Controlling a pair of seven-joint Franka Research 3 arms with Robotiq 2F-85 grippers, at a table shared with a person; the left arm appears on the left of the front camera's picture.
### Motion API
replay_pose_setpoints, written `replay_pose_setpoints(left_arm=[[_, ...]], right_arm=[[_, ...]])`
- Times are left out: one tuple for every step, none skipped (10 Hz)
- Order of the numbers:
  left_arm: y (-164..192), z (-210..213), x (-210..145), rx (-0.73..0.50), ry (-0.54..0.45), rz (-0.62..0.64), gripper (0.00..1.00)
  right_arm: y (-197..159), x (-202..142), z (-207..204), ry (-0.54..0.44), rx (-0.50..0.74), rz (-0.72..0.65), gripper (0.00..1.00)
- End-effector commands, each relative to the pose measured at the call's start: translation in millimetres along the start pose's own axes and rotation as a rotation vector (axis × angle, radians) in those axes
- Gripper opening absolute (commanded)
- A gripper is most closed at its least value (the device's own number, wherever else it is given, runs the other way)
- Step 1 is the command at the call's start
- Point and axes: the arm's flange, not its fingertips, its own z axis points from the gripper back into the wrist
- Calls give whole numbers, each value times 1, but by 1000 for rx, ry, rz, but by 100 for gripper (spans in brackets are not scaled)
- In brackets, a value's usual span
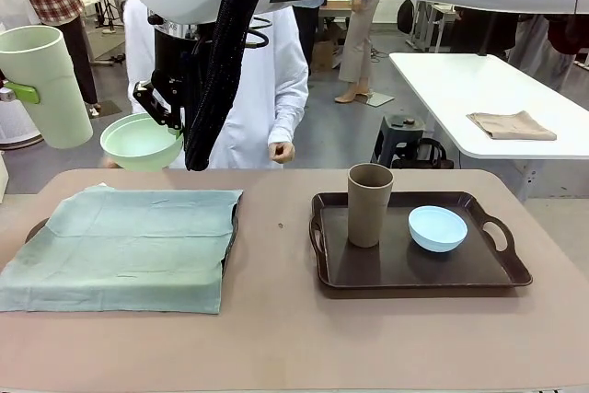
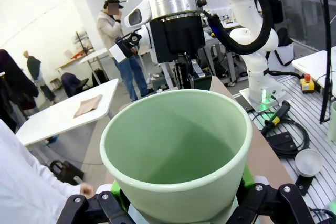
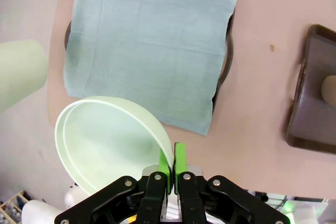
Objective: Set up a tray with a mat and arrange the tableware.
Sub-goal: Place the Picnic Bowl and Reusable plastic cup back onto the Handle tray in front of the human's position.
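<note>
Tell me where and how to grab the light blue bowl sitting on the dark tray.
Probably by its rim, from straight above. The light blue bowl sits upright, low and wide, so pinch its wall, one finger inside, one outside. Choose the side away from the brown tumbler standing beside it on the tray.

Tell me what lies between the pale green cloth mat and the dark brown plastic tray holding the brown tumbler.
Bare tan tabletop, save one tiny dark speck; the front view shows it.
</note>
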Motion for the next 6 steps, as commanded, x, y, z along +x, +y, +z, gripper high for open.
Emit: replay_pose_setpoints(left_arm=[[3,3,-23,-44,-32,-10,92],[4,7,-48,-80,-74,-21,92],[8,13,-77,-72,-76,6,92],[8,17,-107,-56,-108,26,92],[11,23,-132,-49,-125,49,92],[8,22,-154,-50,-112,68,92]], right_arm=[[-9,16,-24,-49,4,16,4],[-20,32,-48,-62,14,-5,4],[-29,49,-72,-60,9,-37,4],[-38,62,-100,-45,6,-51,4],[-42,75,-129,-21,1,-56,4],[-42,81,-152,19,1,-59,4]])
